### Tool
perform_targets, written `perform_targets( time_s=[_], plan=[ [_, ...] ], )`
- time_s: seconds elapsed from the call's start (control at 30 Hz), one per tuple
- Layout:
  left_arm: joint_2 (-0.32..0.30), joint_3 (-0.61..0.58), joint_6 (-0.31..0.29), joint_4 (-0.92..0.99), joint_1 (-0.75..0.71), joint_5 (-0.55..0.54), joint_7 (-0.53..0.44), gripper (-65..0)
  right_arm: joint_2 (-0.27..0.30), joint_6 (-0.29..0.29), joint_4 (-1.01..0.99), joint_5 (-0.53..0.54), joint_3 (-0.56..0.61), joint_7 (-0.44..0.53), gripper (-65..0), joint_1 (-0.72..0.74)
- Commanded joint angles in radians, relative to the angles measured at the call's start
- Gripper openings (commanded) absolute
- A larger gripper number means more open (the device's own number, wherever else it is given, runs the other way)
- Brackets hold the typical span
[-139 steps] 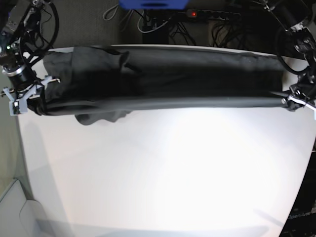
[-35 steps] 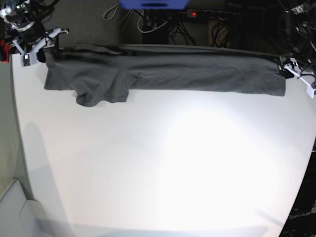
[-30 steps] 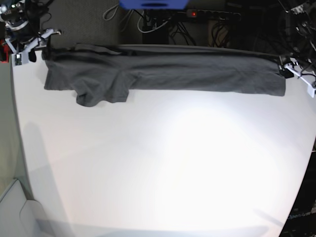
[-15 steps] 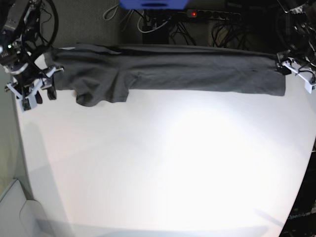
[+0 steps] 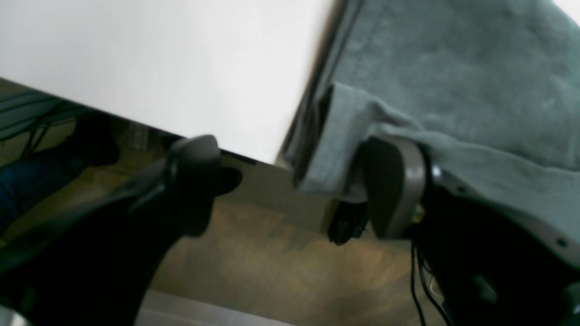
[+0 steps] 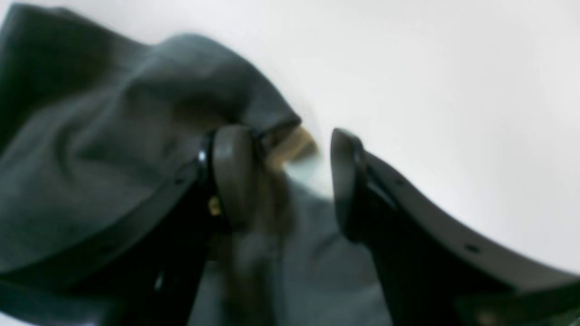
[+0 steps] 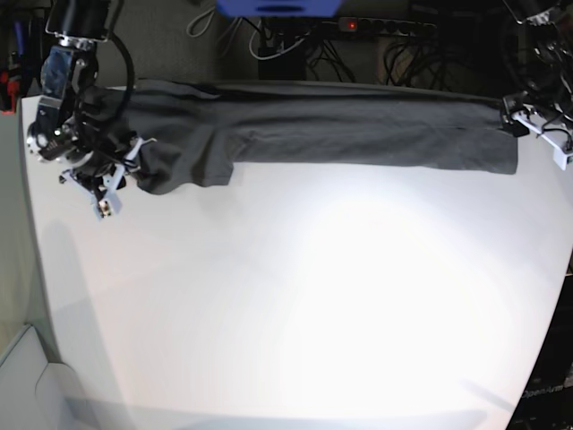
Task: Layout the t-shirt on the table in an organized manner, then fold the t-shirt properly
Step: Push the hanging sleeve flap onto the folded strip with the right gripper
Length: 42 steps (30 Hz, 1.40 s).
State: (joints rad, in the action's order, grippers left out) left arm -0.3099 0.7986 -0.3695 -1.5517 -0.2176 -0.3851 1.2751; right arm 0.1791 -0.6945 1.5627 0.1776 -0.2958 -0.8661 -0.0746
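Two arms are working at opposite ends of the t-shirt point(image 7: 340, 130), which is lying stretched in a long band along the far edge of the table point(image 7: 304, 305) in the base view. Beyond that edge, cables and a power strip point(image 7: 376, 25) with a red light are sitting on a dark floor.

In the left wrist view, the left gripper point(image 5: 290, 181) is hanging at the table's edge with its jaws spread wide and nothing clamped; a hemmed corner of the t-shirt point(image 5: 453, 90) is draping onto one finger point(image 5: 392, 185), above a brownish floor point(image 5: 272, 271).

In the right wrist view, the right gripper point(image 6: 285, 181) is standing parted over bunched cloth point(image 6: 113, 136), one finger pressing against a fold, gripping nothing.
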Motion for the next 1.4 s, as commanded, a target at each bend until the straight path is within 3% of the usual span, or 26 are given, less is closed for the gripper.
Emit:
perform_targets(
  time_s=[0.0,0.67,0.73,0.87,0.9,1.17,1.37],
  plan=[
    [-0.019,0.005,0.000,-0.013,0.007,-0.004,-0.008,-16.4,-0.002,-0.004,0.017,0.000,0.005,0.014,-35.8,0.016],
    [-0.018,0.005,0.000,-0.011,0.008,-0.004,-0.008,-16.4,-0.008,-0.004,-0.052,-0.002,0.039,0.017,-37.0,0.072],
    [-0.018,0.005,0.000,-0.011,0.008,-0.004,-0.008,-16.4,-0.008,-0.004,-0.051,-0.002,0.039,0.017,-42.0,0.072],
    [-0.018,0.005,0.000,-0.011,0.014,-0.005,-0.008,-16.4,-0.008,-0.004,-0.048,-0.002,0.039,0.032,-63.5,0.088],
    [-0.018,0.003,0.000,-0.011,0.020,-0.004,-0.008,-16.4,-0.008,-0.004,-0.043,-0.002,0.039,0.037,-65.0,0.088],
    [-0.016,0.003,0.000,-0.010,0.022,-0.004,-0.008,-16.4,-0.010,-0.004,0.143,0.003,0.034,0.026,-65.0,0.039],
    [-0.016,0.003,0.000,-0.010,0.030,-0.007,-0.008,-16.4,-0.040,-0.004,0.312,-0.002,0.031,0.026,-65.0,-0.089]
  ],
)
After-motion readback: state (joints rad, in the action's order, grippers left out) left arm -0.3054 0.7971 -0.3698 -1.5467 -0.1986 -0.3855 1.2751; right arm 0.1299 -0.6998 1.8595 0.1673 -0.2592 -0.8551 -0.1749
